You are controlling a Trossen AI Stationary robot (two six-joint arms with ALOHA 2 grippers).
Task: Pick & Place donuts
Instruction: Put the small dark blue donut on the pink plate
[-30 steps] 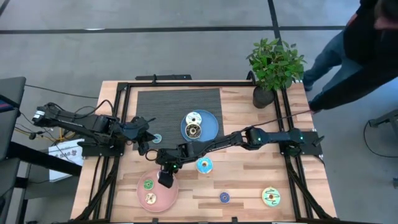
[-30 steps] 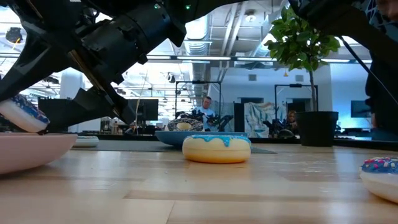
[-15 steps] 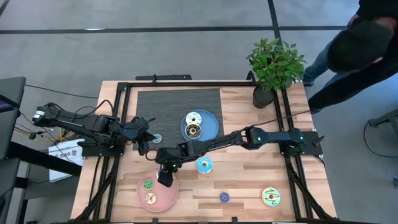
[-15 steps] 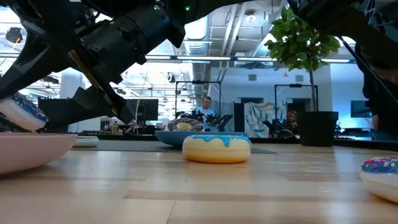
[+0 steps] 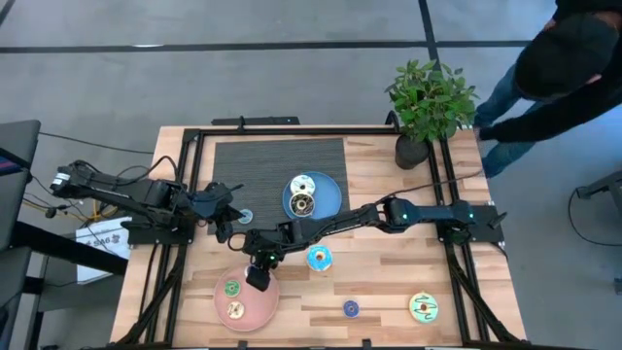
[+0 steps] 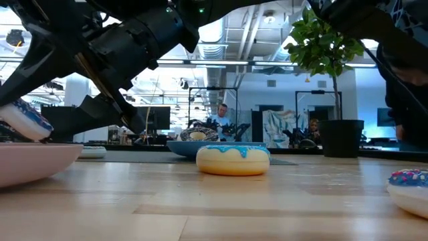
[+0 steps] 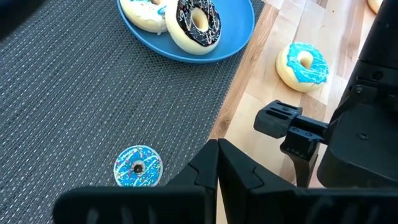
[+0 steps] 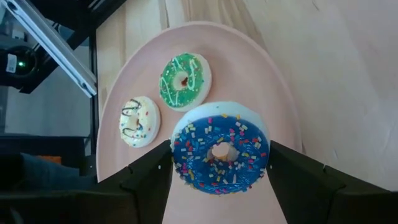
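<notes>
The pink plate (image 8: pixel 273 99) holds a green donut (image 8: pixel 185 81) and a cream donut (image 8: pixel 138 121). Over that plate's far rim, the right gripper (image 8: pixel 219 163) clamps a blue sprinkled donut (image 8: pixel 220 147) between its jaws. Beyond the pink plate, the blue plate (image 7: pixel 233 37) carries a white donut (image 7: pixel 144 11) and a chocolate donut (image 7: pixel 198 23). The left gripper (image 7: pixel 217 163) waits farther off, jaws closed.

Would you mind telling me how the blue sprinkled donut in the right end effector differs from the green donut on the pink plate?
The blue sprinkled donut is dark blue with coloured sprinkles; the green donut has white drizzle. The blue one is clearly larger. The blue one sits between the fingers of the right end effector above the pink plate; the green one lies flat on the plate, untouched. Both are iced rings with a centre hole.
</notes>
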